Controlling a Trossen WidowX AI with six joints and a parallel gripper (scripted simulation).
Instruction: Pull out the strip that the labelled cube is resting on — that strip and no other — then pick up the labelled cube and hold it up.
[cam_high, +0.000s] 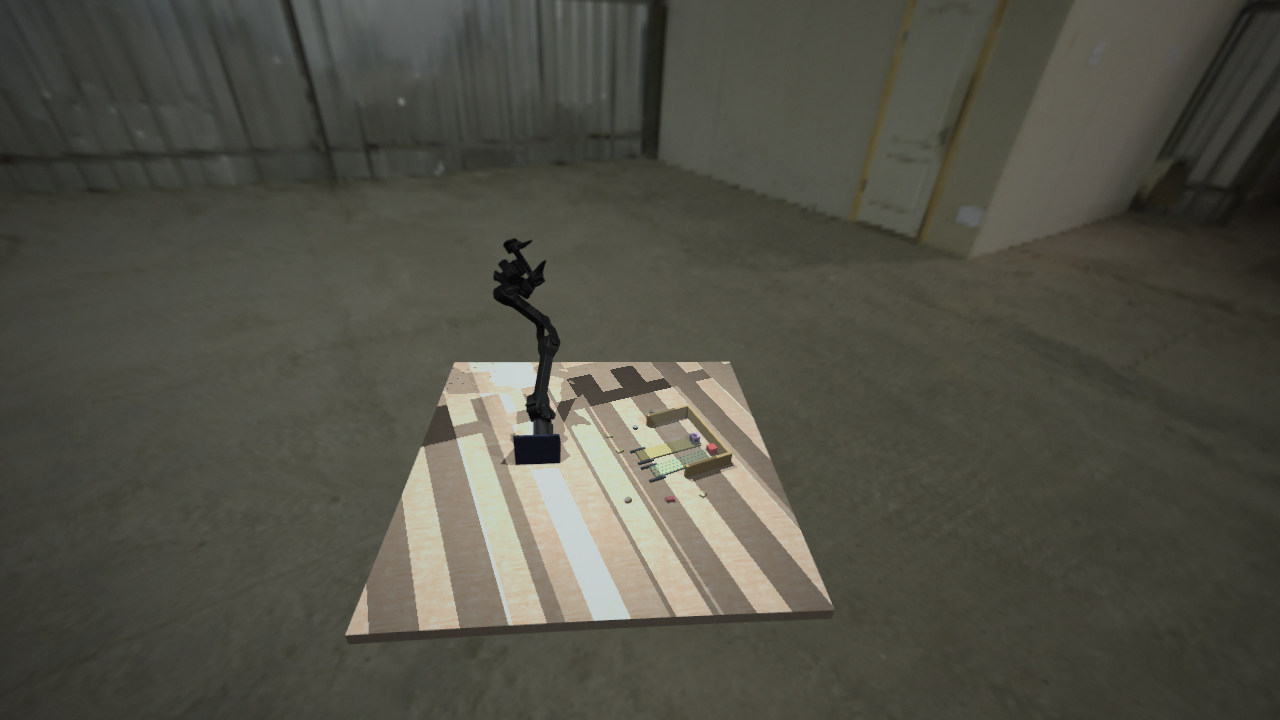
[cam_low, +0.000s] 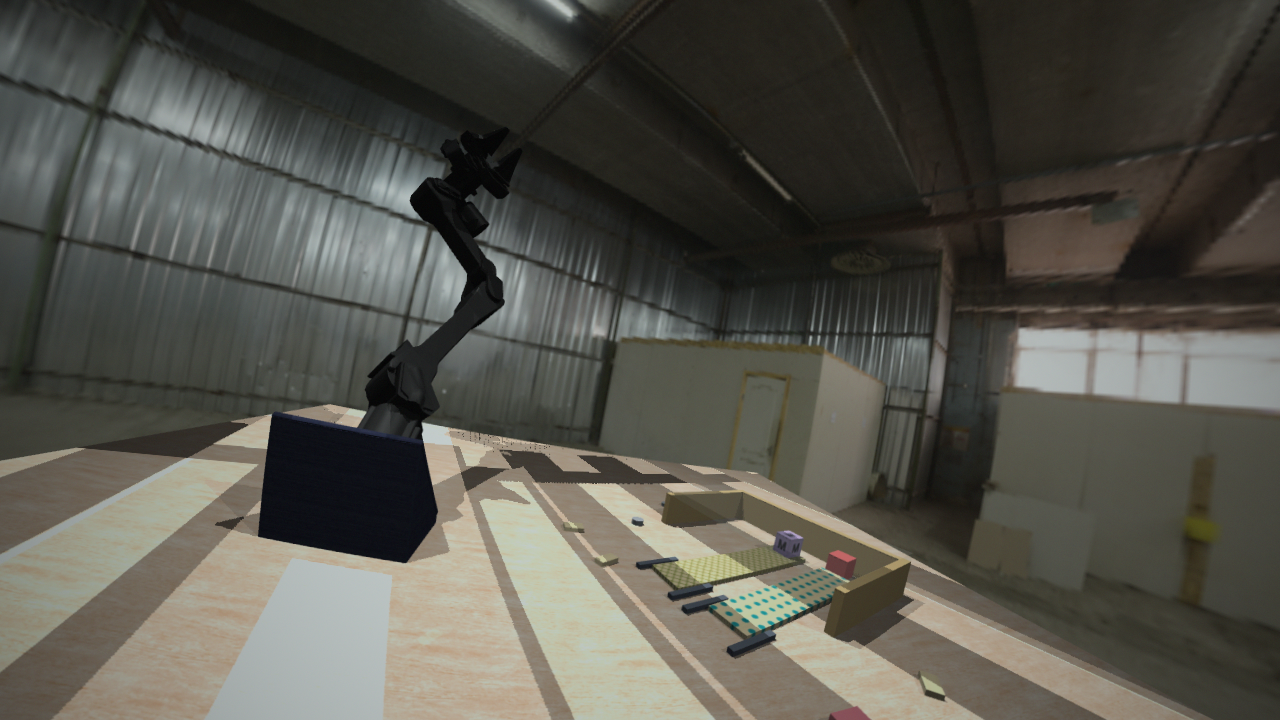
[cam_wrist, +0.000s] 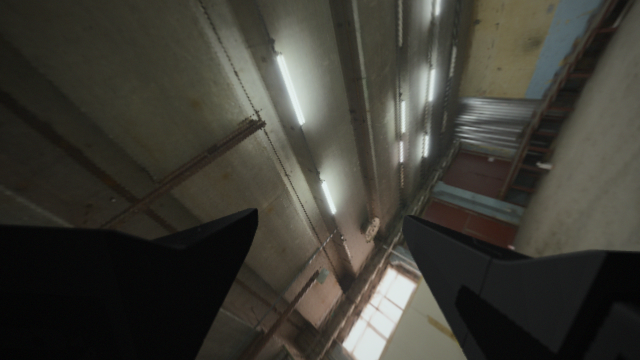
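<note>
The labelled cube (cam_high: 694, 437) (cam_low: 787, 543) is purple with dark letters M on its sides. It sits upright at the far end of the yellow patterned strip (cam_high: 662, 450) (cam_low: 720, 567). A second strip (cam_high: 669, 464) (cam_low: 760, 610), cream with teal dots, lies beside it. A plain red cube (cam_high: 711, 448) (cam_low: 840, 563) is at that strip's far end; its contact with the strip is unclear. Dark bars flank both strips' near ends. My gripper (cam_high: 537, 251) (cam_low: 512, 141) (cam_wrist: 330, 219) is open and empty, raised high above the base, far from the strips, fingers pointing upward.
A low wooden wall (cam_high: 666, 416) (cam_low: 868, 595) surrounds the strips' far part on three sides, open toward the arm. Small scraps lie around, including a red piece (cam_high: 669, 499) (cam_low: 848, 713), a yellowish piece (cam_high: 702, 494) (cam_low: 931, 686) and a round grey piece (cam_high: 635, 427) (cam_low: 637, 521).
</note>
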